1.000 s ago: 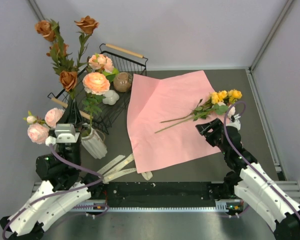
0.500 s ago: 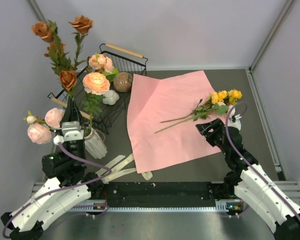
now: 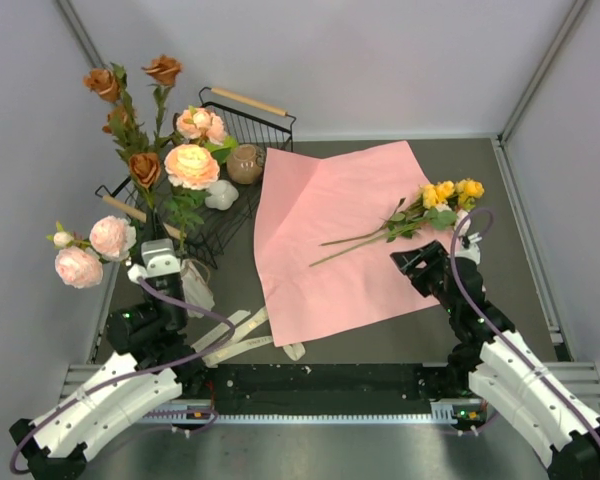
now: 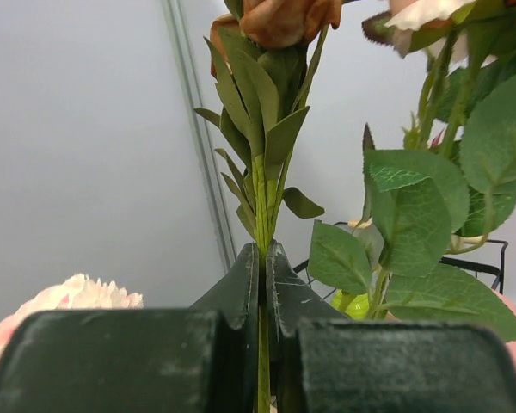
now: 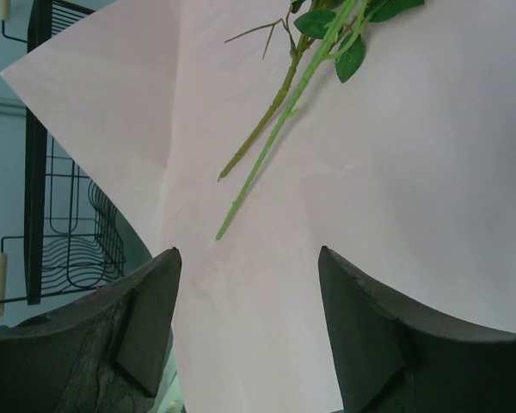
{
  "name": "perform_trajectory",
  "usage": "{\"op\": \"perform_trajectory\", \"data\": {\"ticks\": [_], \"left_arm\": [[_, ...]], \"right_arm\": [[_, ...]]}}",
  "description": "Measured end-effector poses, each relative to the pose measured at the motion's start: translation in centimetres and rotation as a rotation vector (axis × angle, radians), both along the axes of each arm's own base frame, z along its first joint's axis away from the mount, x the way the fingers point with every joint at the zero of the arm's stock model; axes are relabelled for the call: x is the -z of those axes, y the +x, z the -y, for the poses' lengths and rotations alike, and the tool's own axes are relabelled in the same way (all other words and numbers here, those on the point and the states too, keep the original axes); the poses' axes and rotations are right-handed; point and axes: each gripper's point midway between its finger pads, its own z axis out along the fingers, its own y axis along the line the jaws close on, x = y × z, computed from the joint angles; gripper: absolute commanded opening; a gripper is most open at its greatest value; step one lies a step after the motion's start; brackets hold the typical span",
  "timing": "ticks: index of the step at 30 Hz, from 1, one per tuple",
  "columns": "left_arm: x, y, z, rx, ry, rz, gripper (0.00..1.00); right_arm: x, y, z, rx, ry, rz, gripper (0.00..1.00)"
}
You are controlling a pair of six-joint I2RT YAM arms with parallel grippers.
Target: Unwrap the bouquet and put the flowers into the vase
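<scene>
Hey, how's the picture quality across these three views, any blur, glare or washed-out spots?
Top view: even light, soft shadows, sharp throughout; the peach rose glows overexposed. Left wrist: the stem is sharp, the pink rose at lower left is blurred, and the left gripper is dark and underexposed. Right wrist: the pink paper looks washed out; the stems are crisp.

We are looking down from high behind the near edge over the whole table (image 3: 525, 250). From the left wrist we are peering upward, very close, along a green stem (image 4: 261, 198) toward the pale wall (image 4: 86, 129). From the right wrist we are looking low and near across the pink paper (image 5: 413, 172) toward the wire basket (image 5: 69, 224), both also showing from overhead.
</scene>
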Motion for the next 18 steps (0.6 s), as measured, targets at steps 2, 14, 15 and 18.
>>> {"op": "perform_trajectory", "data": {"ticks": [2, 14, 15, 18], "left_arm": [[0.4, 0.0, -0.4, -0.014, -0.028, -0.012, 0.00], [3.5, -0.2, -1.7, -0.009, -0.178, -0.064, 0.00], [3.6, -0.3, -1.8, -0.007, -0.190, -0.066, 0.00], [4.0, -0.6, -2.1, 0.006, -0.228, -0.072, 0.08]], "right_arm": [[0.1, -0.1, -0.1, -0.005, 0.008, -0.008, 0.65], [0.6, 0.1, -0.5, -0.013, 0.017, -0.029, 0.65], [0.7, 0.2, -0.6, -0.015, 0.019, -0.031, 0.65], [0.7, 0.4, -0.9, -0.023, 0.030, -0.032, 0.65]]}}
